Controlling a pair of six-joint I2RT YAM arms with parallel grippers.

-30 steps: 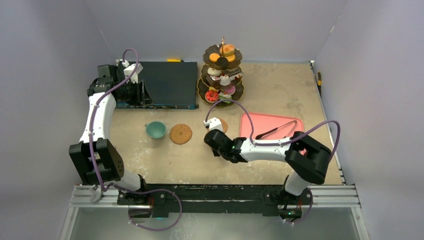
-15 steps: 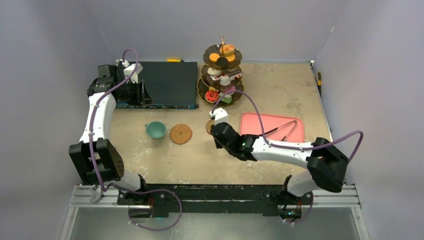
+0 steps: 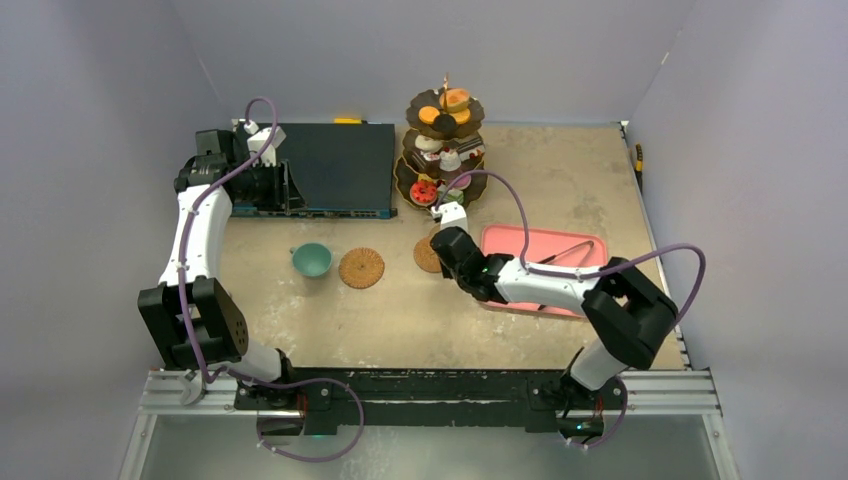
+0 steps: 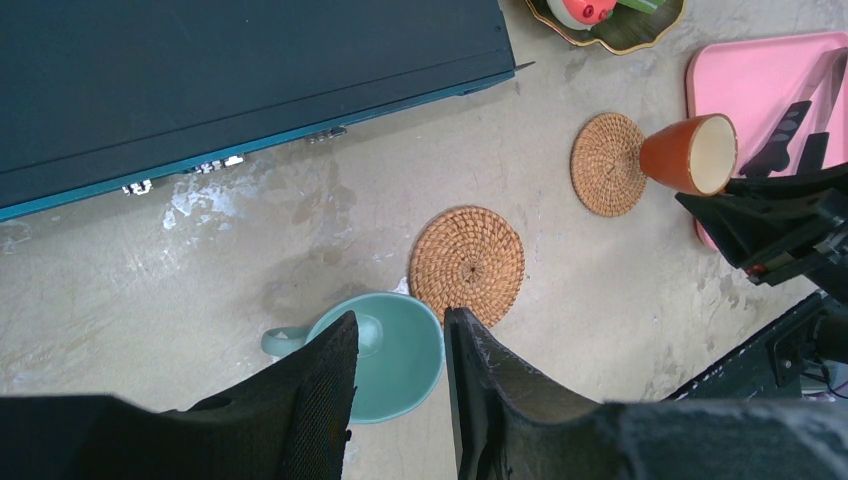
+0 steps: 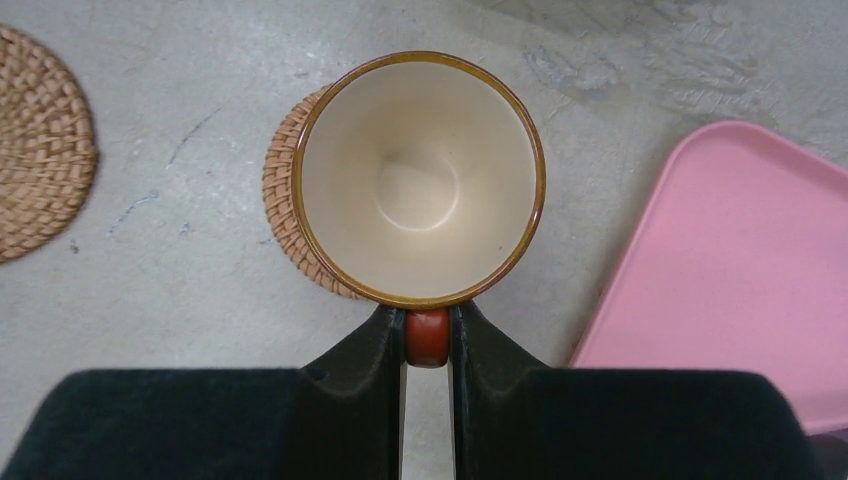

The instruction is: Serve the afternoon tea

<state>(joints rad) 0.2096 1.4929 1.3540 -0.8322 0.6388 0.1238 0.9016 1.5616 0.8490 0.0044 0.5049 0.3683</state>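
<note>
Beige tabletop [image 3: 560,180] walled in grey, with a dark flat box [image 3: 335,165] at far left and a pink tray [image 5: 720,270] at right. At the back, three-tier stand [image 3: 402,180] loaded with toy cakes [image 3: 430,115]. Left gripper [image 4: 400,320] high up behind the teal cup [image 3: 312,259], fingers slightly apart, nothing between them. Right gripper [image 5: 427,322] clamped on the handle of the orange cup [image 5: 420,180]. Holds it upright over one woven coaster [image 3: 427,255], just left of the tray; contact impossible to tell. Second coaster [image 3: 361,267] bare, just beside the teal cup.

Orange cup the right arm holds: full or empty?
Empty. The right wrist view looks straight down into the orange cup, showing a bare cream bottom.
</note>
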